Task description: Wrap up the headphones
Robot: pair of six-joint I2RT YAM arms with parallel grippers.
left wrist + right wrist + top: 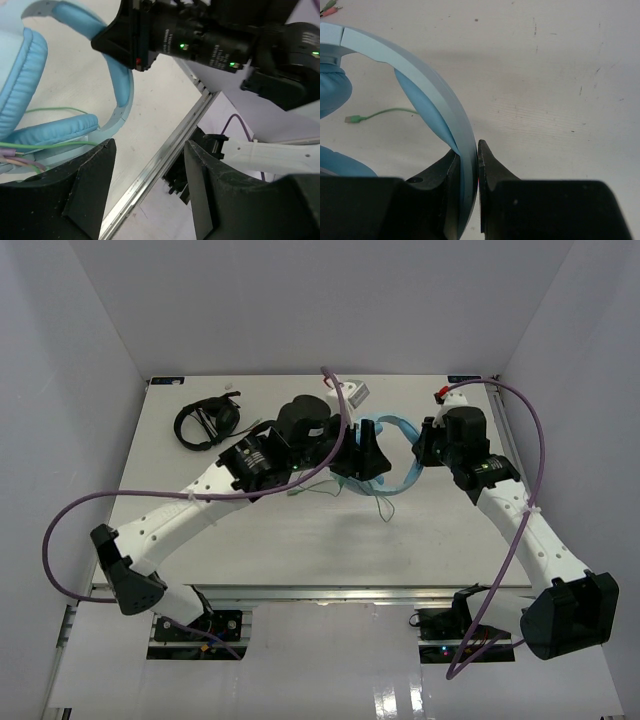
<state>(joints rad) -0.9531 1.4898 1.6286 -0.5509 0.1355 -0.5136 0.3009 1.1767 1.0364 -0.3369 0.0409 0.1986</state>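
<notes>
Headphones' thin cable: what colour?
Pale green thin cable of the light blue headphones; right wrist view.

Cannot make out much of the headphones (pixel 411 468) from above, with the ear cups covered at 9 o'clock by the left gripper (pixel 365 462). Cannot follow the cable (pixel 381 508) there either, too thin to trace. Cut off at 9 o'clock in both wrist views as well.

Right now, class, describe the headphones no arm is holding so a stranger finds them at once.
Look at the white table from the top camera and go to its far left corner. The black headphones lie there alone. Unlike the light blue headphones clamped in the right gripper, they are dark and untouched.
</notes>
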